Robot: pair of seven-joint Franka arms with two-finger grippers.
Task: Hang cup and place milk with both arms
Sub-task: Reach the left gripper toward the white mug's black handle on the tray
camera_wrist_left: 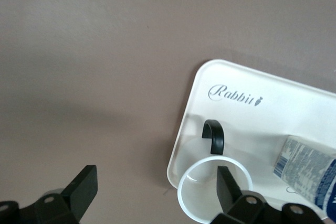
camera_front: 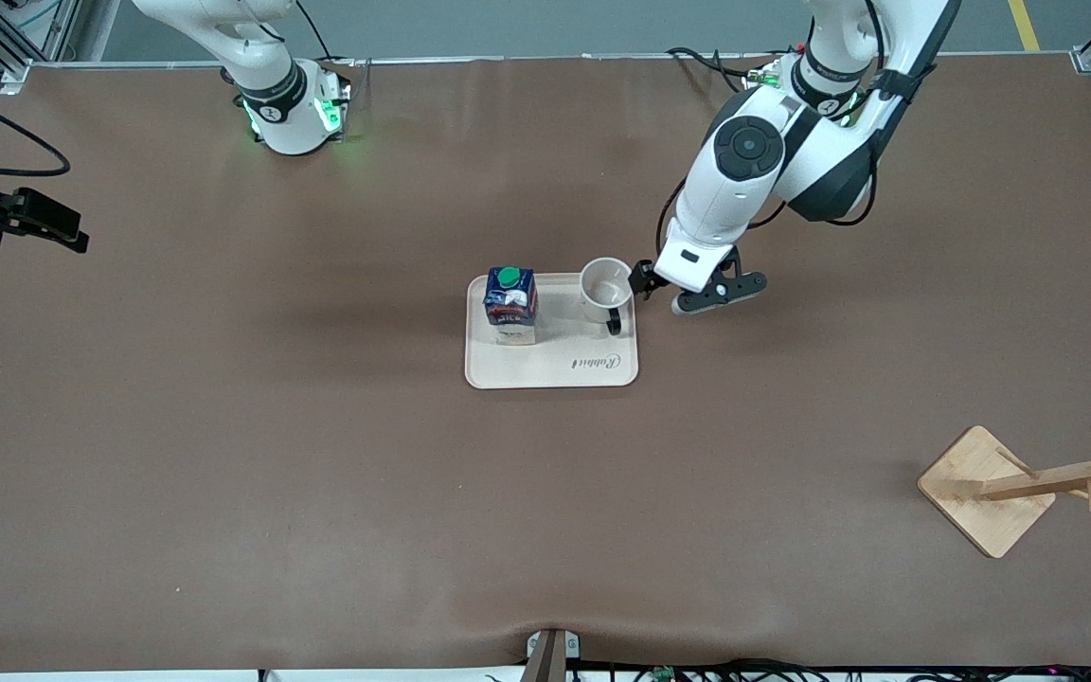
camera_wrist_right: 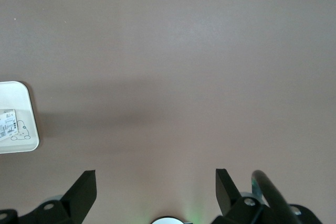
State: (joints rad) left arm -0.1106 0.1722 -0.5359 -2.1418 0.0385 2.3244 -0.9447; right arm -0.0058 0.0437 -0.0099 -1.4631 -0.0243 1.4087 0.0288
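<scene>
The cup (camera_front: 605,284), a white mug with a black loop handle (camera_front: 615,325), stands upright on a cream tray (camera_front: 564,365) mid-table, its handle turned toward the front camera. The milk (camera_front: 510,305), a dark blue carton with a green cap, stands on the same tray beside the cup, toward the right arm's end. My left gripper (camera_front: 652,282) is open and low at the tray's edge beside the cup. In the left wrist view, the gripper (camera_wrist_left: 155,187) has one finger (camera_wrist_left: 227,187) over the cup's rim (camera_wrist_left: 189,182) and the other over bare table. My right gripper (camera_wrist_right: 156,190) is open and empty over bare table near its base.
A wooden cup rack (camera_front: 991,488) with pegs stands toward the left arm's end of the table, nearer the front camera. The tray's corner (camera_wrist_right: 16,103) shows in the right wrist view. My black right gripper with its cables hangs at the table's edge past the right arm's base.
</scene>
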